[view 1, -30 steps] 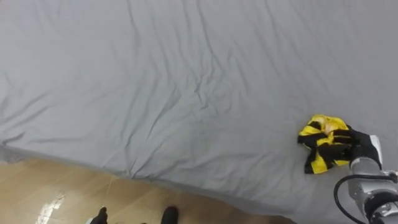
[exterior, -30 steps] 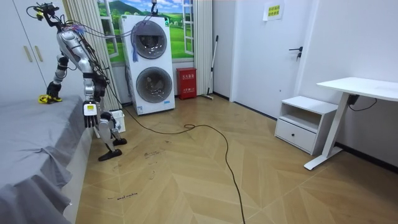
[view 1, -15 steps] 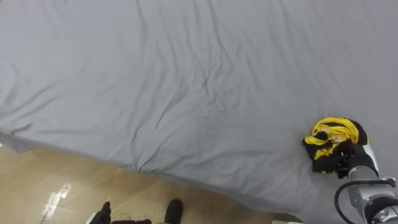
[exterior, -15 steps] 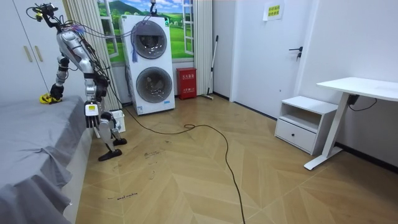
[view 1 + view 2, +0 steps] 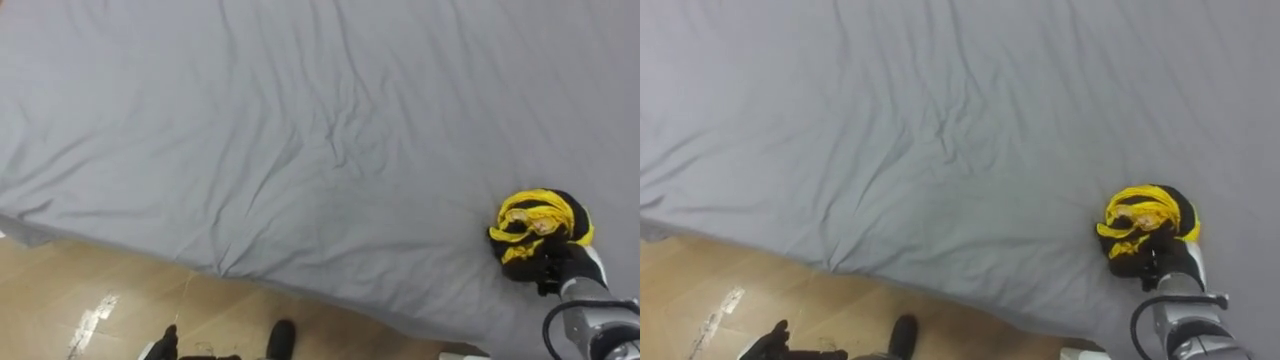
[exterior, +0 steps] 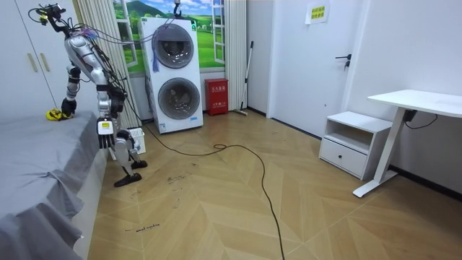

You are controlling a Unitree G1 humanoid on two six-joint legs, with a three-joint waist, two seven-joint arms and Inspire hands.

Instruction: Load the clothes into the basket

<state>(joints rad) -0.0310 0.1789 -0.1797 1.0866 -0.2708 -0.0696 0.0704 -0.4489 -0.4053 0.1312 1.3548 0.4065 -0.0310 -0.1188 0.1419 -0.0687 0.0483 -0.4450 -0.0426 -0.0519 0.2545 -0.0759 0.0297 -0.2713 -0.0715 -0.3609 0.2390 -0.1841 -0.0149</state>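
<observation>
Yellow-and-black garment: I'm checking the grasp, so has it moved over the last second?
Yes: the garment has bunched tighter into the right hand, hardly shifting against the sheet's creases.

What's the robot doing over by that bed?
The robot stands at the edge of the bed, gathering laundry. Its right hand is curled around a bunched-up yellow and black garment, which seems to rest on the grey sheet near the bed's edge. Its left hand hangs at its side.
</observation>
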